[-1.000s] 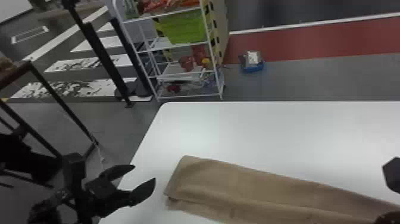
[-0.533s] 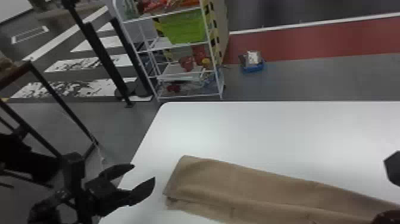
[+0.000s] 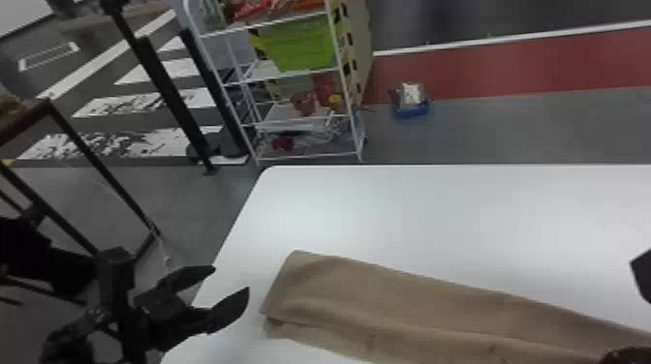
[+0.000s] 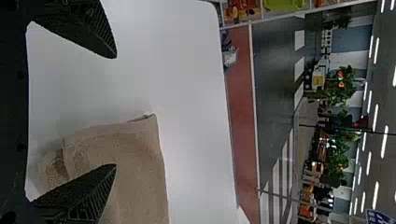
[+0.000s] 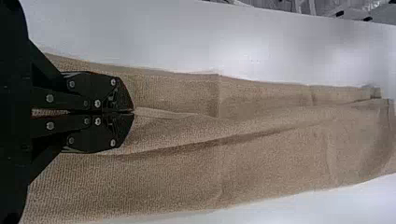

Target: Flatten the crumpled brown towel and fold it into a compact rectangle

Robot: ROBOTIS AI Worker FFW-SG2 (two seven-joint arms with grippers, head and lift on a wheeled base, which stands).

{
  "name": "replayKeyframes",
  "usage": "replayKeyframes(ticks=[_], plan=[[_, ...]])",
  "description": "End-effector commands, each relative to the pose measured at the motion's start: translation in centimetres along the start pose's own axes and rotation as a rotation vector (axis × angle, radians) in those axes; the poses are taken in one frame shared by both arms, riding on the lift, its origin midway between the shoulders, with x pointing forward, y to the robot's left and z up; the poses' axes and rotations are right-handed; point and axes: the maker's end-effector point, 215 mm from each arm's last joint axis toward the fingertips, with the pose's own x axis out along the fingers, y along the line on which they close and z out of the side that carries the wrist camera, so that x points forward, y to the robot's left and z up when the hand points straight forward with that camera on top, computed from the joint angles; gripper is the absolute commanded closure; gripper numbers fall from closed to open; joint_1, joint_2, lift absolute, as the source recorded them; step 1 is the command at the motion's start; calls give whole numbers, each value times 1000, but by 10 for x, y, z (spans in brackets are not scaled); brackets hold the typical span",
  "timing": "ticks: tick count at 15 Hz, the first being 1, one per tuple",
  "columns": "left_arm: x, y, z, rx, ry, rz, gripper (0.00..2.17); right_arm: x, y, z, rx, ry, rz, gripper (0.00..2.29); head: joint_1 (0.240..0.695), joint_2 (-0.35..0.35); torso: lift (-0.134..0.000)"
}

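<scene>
Fingers spread, the left gripper hovers beside the brown towel on a white table. The right gripper (fingertips together) pinches a raised fold.

White wire rack with a green bin, beside a striped box.

I note, relative to table: towel on it; rack behind its left part; tub on floor behind, farther right
</scene>
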Motion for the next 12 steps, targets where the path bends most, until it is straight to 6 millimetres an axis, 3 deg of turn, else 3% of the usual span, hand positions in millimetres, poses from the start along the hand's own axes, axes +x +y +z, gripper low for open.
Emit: replayKeyframes(ticks=[1,5,12], plan=[[-2,1,0,-2,-1,1,46,-8,18,4,-45,-5,17,1112,695,350,-124],[-1,1,2,1,-4,2,46,-8,44,-8,-92,22,52,1112,695,350,-124],[0,0,2,0,-4,-1,46,1,43,-11,-99,34,45,1099,695,350,-124]])
